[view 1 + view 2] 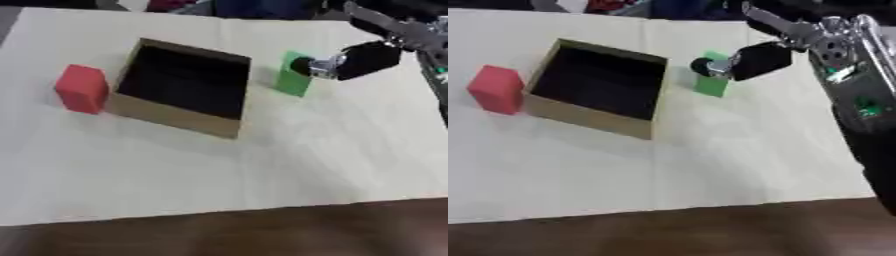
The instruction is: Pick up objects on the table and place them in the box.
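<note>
An open cardboard box (179,117) with a dark inside stands on the pale table at centre left. A red block (82,88) stands just left of the box, close to its wall. Right of the box a green block (293,80) stands upright. My right hand (366,60) comes in from the upper right and is in the air above the green block, overlapping it. The hand holds nothing. My left hand shows in neither view.
The pale table cover (262,170) ends in a dark wooden edge (262,230) at the front. My right forearm (859,95) runs down the right side of the right eye view. Dark shapes lie beyond the table's far edge.
</note>
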Controlling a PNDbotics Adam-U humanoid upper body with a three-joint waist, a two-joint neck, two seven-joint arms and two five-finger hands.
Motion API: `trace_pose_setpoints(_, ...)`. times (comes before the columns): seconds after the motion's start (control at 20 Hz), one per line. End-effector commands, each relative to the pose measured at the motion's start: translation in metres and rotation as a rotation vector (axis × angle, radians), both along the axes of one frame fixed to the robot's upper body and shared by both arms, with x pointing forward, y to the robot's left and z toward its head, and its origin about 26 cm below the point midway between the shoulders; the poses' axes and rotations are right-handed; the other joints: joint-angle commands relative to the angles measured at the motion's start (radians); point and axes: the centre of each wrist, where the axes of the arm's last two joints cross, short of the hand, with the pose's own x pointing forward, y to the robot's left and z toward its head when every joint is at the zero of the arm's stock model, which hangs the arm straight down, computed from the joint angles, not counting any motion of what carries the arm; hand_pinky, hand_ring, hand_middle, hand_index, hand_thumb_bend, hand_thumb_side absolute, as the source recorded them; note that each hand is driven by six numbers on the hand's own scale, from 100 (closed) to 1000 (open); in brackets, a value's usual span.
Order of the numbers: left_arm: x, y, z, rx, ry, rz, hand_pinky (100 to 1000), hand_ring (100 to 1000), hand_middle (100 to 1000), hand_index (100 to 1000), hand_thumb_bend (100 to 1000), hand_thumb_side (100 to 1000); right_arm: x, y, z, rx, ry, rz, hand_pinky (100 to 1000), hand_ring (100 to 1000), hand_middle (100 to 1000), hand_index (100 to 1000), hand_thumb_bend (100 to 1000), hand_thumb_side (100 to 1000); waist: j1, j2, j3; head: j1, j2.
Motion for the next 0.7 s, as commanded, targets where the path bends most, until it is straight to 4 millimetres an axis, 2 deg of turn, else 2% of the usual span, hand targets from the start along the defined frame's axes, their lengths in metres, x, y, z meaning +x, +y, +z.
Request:
trace_pose_setpoints(0.05,-0.002,-0.001,0.008,0.013,-0.026,-0.009,409,583,621,729,295,1000,0.004,-0.003,0.008,-0.073,-0.046,-0.034,947,928,915,941,544,656,0.001,-0.020,0.002,-0.005,-0.009)
trace_pose_setpoints(0.7,-0.001,-0.001,0.008,0.014,-0.026,-0.013,408,583,621,728,290,1000,0.034,-0.006,-0.007,-0.123,-0.008,-0.119,946,938,923,948,550,650,0.000,-0.018,0.006,-0.009,-0.014)
